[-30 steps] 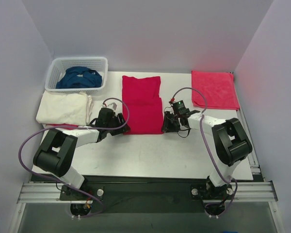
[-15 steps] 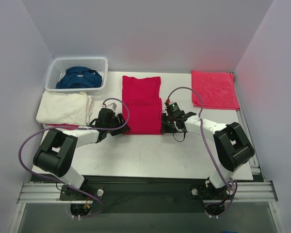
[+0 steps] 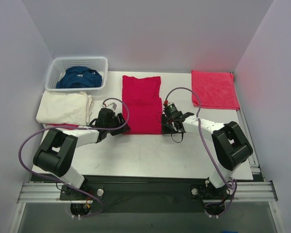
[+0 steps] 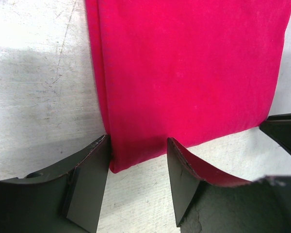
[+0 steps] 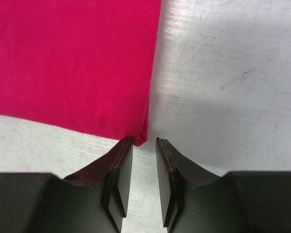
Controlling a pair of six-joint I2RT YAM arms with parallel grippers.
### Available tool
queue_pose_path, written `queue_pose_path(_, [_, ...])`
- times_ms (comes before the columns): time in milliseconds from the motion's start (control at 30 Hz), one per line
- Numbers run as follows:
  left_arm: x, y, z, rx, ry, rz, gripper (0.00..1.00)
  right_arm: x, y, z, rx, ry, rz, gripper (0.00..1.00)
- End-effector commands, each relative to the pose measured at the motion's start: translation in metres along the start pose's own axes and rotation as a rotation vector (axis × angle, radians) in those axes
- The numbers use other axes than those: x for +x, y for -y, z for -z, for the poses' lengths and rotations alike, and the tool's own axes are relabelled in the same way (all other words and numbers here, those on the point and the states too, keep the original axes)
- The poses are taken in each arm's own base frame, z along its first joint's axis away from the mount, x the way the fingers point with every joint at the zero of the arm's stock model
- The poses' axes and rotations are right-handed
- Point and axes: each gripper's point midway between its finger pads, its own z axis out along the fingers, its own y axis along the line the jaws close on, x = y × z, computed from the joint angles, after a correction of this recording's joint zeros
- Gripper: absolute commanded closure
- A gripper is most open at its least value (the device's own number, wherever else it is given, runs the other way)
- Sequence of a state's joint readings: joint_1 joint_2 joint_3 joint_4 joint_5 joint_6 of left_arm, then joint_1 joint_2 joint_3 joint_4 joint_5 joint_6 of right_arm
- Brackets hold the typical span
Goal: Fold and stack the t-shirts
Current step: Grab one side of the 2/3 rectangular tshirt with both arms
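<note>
Find crimson red t-shirt (image 3: 142,104) folded into a long strip, flat on table (image 3: 150,155), stretching ahead of and between both claws.

Left wrist view: see near left corner of the strip lying inside left claw (image 4: 137,141). Fingers stand well apart, one at each side of that corner, the left one against the folded edge. No pinch on the fabric seen.

Right wrist view: see near right corner of the strip just at the tips of right claw (image 5: 144,140). Fingers are drawn close with only a narrow slit between. Corner touches the left fingertip; bare table shows in the slit, so not clamped.

Further out: note cream-white t-shirt (image 3: 63,108) folded, left of left claw and close beside it. Beyond that, note dark blue t-shirt (image 3: 79,77) crumpled inside white lattice basket (image 3: 56,68). Far ahead and right of right claw, note pink-red folded cloth (image 3: 214,89).
</note>
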State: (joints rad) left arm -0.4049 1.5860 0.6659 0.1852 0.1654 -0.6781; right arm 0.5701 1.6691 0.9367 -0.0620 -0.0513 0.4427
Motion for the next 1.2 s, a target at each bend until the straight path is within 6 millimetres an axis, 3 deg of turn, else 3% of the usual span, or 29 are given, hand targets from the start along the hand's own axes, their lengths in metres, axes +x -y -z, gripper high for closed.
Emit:
queue_pose_path(0, [0.006, -0.006, 0.0, -0.014, -0.014, 0.011, 0.4, -0.004, 0.001, -0.008, 0.012, -0.002, 0.021, 0.74])
queue_pose_path(533, [0.008, -0.009, 0.0, -0.018, -0.016, 0.016, 0.4, -0.017, -0.005, 0.013, 0.0, 0.064, 0.023, 0.73])
queue_pose_path(1000, [0.01, -0.009, 0.003, -0.019, -0.021, 0.02, 0.4, -0.001, -0.014, -0.02, -0.046, -0.018, 0.029, 0.75])
queue_pose_path(1133, [0.017, -0.014, 0.003, -0.023, -0.037, 0.022, 0.5, 0.008, -0.015, -0.024, -0.056, -0.051, 0.022, 0.78])
queue_pose_path(1167, [0.017, -0.013, 0.002, -0.018, -0.037, 0.02, 0.61, 0.013, -0.014, -0.025, -0.057, -0.062, 0.02, 0.81])
